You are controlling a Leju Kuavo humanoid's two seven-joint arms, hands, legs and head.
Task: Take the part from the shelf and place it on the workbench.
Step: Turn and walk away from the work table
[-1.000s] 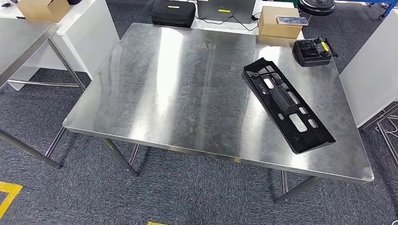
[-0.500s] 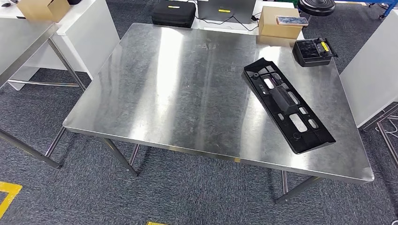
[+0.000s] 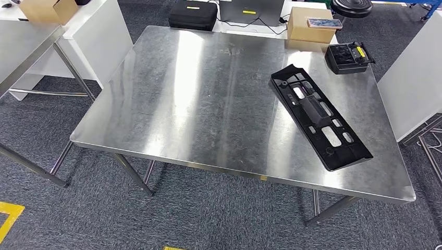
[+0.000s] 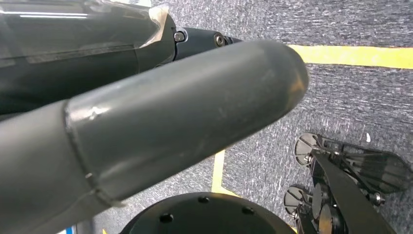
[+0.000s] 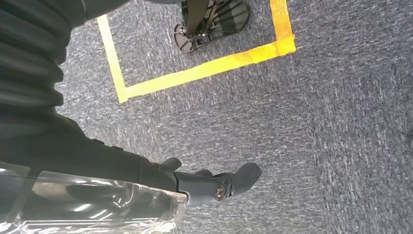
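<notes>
Nothing has shifted across the head view's 3 pictures. The black part [image 3: 319, 115] lies at the same slant on the right side of the bench [image 3: 198, 104], and the small black device [image 3: 348, 57] near the far right corner sits where it sat. The framing matches too, so the camera has held its place.

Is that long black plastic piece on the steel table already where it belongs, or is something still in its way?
Nothing visible stands in its way: the black part already lies flat on the workbench, apart from the black controller near the far edge.
</notes>
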